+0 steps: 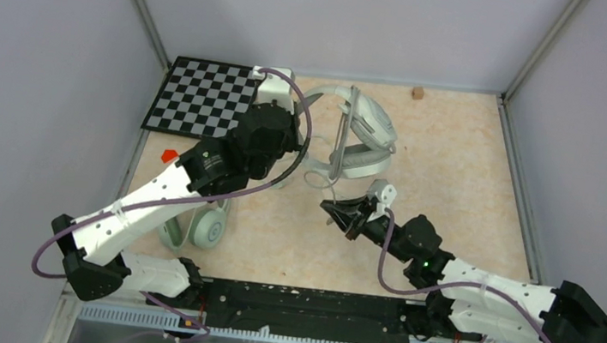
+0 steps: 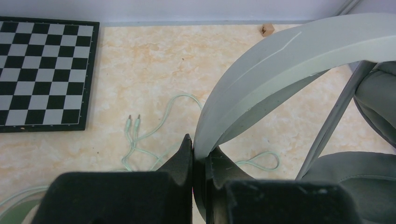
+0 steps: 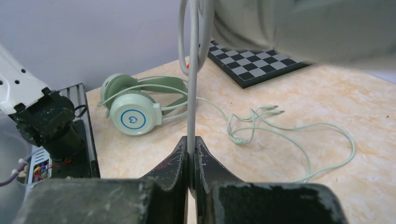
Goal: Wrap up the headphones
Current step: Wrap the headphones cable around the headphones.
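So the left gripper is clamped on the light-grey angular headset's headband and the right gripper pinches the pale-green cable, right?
No. The right wrist view shows the right gripper pinching the grey cable; the pale-green cable lies loose on the table. The left gripper does clamp the headband.

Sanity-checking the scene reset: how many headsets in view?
2. White headset at far centre, headband held by the left gripper, grey cable pinched by the right gripper. Mint-green headset lying on the table by the left arm. None seem hidden.
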You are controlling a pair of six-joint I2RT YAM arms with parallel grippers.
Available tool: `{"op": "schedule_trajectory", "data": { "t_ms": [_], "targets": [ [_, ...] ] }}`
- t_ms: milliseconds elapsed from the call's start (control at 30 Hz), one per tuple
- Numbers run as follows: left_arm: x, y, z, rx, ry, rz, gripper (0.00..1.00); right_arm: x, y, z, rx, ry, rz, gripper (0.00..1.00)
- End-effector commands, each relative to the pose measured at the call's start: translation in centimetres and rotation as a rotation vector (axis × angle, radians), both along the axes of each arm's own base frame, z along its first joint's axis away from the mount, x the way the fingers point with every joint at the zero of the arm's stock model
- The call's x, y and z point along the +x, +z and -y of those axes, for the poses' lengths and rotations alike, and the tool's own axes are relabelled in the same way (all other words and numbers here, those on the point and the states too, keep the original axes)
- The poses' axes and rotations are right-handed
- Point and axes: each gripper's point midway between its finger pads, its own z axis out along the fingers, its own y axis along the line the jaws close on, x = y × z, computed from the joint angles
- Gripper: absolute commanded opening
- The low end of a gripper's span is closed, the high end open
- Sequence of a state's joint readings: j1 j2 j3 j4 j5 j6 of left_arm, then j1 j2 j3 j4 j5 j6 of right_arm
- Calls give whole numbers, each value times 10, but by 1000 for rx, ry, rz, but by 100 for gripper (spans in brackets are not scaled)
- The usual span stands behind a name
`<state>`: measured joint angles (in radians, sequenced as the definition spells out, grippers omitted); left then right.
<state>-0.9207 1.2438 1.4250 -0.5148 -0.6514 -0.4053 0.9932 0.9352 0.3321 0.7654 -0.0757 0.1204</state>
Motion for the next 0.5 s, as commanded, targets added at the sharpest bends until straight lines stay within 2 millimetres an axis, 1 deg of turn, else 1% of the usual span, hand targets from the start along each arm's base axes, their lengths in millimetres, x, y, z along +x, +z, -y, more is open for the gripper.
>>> {"op": "schedule_trajectory", "data": {
  "t_ms": [0, 67, 200, 333, 467],
  "targets": [
    [-12, 94, 1, -364, -24, 152, 0, -6, 15, -3, 63, 26, 124, 0],
    [-16, 102, 1, -411, -41, 156, 0, -4, 3, -6, 35, 23, 102, 0],
    [-26, 128, -5, -512, -61, 194, 0, 7, -19, -3, 21, -37, 20, 0],
    [-31, 150, -20, -544, -36, 234, 0, 21, -33, 14, 63, -151, -43, 0],
    [-36, 165, -36, -579, -7, 270, 0, 30, -48, 28, 88, -228, -108, 0]
  ]
}}
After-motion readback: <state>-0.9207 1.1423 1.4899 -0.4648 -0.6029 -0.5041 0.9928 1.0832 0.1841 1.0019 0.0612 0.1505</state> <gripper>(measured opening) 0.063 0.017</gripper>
